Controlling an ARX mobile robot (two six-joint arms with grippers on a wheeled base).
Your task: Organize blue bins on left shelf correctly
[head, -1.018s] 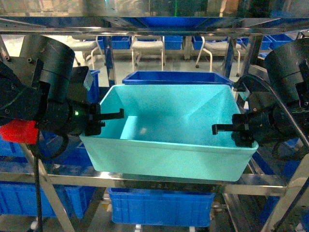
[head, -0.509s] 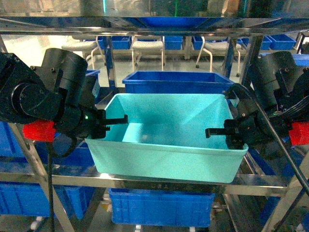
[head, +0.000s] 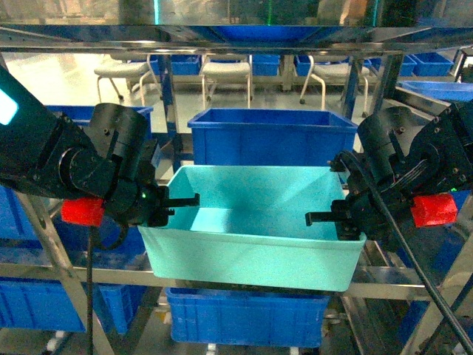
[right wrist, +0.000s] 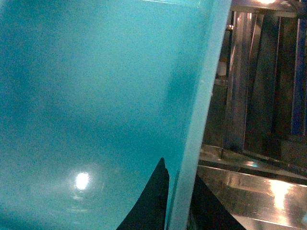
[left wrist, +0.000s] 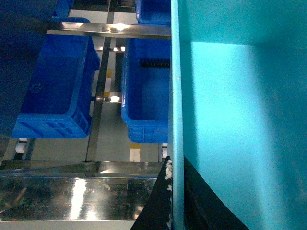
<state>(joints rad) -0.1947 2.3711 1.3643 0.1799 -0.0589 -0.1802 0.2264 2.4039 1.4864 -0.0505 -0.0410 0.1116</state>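
The light turquoise blue bin (head: 251,248) sits level in the middle tier of the shelf straight ahead, its base down at the steel front beam. My left gripper (head: 181,201) is shut on the bin's left rim, one finger inside and one outside. My right gripper (head: 321,217) is shut on the right rim the same way. In the left wrist view the black fingers (left wrist: 201,206) pinch the rim (left wrist: 176,96). The right wrist view shows that gripper (right wrist: 180,199) clamping the pale rim (right wrist: 204,96). The bin's inside is bare.
A darker blue ribbed crate (head: 272,137) stands right behind the bin. Another crate (head: 244,318) sits on the tier below, with more at lower left (head: 29,303). An upper steel beam (head: 222,33) runs overhead. Chairs (head: 225,70) stand far behind.
Both arms have reached forward, carrying the bin deeper into the shelf and lower. It was tilted up toward me and now lies level. Both grippers kept their hold.
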